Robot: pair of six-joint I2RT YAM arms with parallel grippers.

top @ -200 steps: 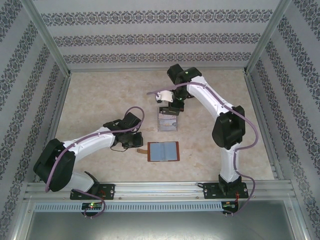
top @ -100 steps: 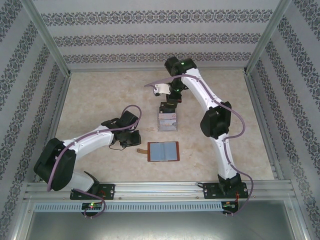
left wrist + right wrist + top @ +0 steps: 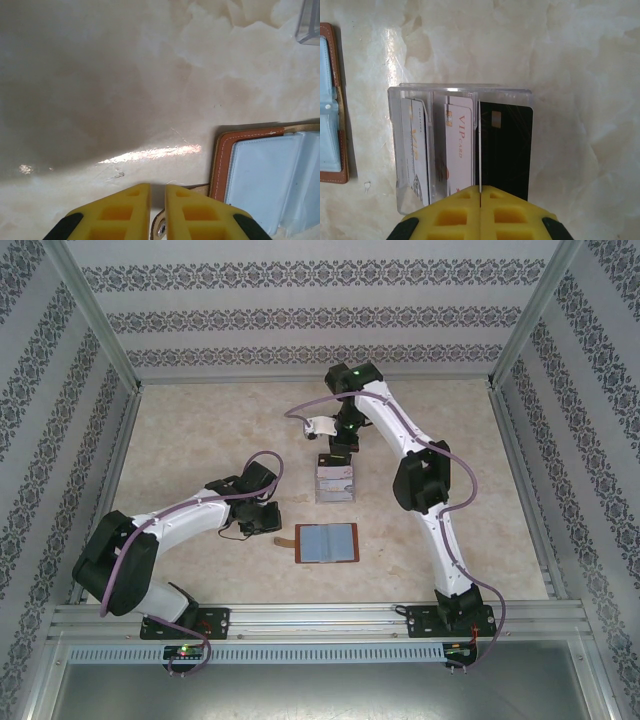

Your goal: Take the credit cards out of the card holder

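Observation:
The reddish-brown card holder (image 3: pixel 326 542) lies open on the table, grey-blue sleeves up (image 3: pixel 265 175) (image 3: pixel 330 110). Its strap tab (image 3: pixel 159 227) ends in the narrow gap of my left gripper (image 3: pixel 158 187) (image 3: pixel 272 527), which hovers part open over it just left of the case. My right gripper (image 3: pixel 480 189) (image 3: pixel 338 455) hangs over the clear acrylic stand (image 3: pixel 335 483) (image 3: pixel 465 92), shut on a thin pale credit card seen edge-on (image 3: pixel 478 150). In the stand sit a dark card (image 3: pixel 505 150) and pale VIP cards (image 3: pixel 460 145) (image 3: pixel 417 150).
The stand's corner (image 3: pixel 309 22) shows at the far right of the left wrist view. Patterned walls and metal rails (image 3: pixel 130 390) enclose the marbled table (image 3: pixel 200 440). Bare table lies to the left and right of the stand.
My right arm has reached farther back and drawn its gripper a little toward the far wall over the stand. The left arm and the card holder have stayed put.

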